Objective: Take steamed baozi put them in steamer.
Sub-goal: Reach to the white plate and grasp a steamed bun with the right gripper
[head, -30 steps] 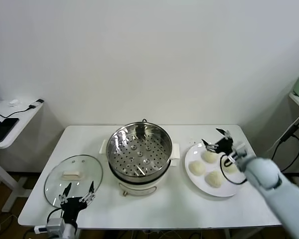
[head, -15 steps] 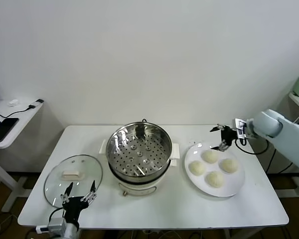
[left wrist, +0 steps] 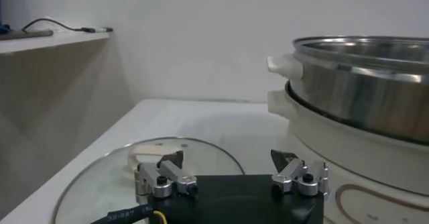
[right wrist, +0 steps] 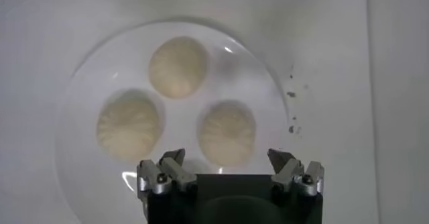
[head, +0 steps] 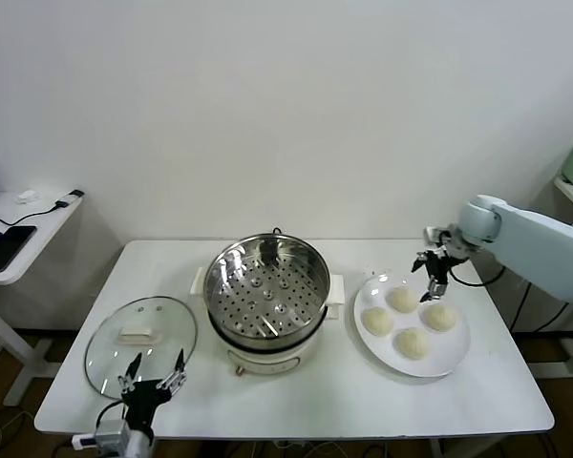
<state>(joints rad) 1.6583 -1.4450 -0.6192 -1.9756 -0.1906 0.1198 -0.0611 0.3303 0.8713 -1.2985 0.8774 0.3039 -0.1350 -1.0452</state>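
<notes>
Four cream-white baozi lie on a white plate (head: 454, 355) right of the steamer (head: 267, 286): one at the back (head: 401, 299), one right (head: 439, 316), one left (head: 377, 321), one at the front (head: 412, 343). The steamer's perforated tray holds nothing. My right gripper (head: 427, 279) is open and empty, pointing down above the plate's far side. Its wrist view shows the gripper (right wrist: 226, 159) over three baozi, the nearest (right wrist: 226, 131) just beyond its fingertips. My left gripper (head: 154, 367) is open and idle at the front left, by the glass lid.
The round glass lid (head: 140, 342) lies flat left of the steamer; it also shows in the left wrist view (left wrist: 100, 178), with the steamer's wall (left wrist: 362, 84) beyond my left gripper (left wrist: 226, 159). A side table (head: 19, 229) stands far left.
My right arm has come down. Its gripper has turned to point down over the plate's far side. The left arm has not moved.
</notes>
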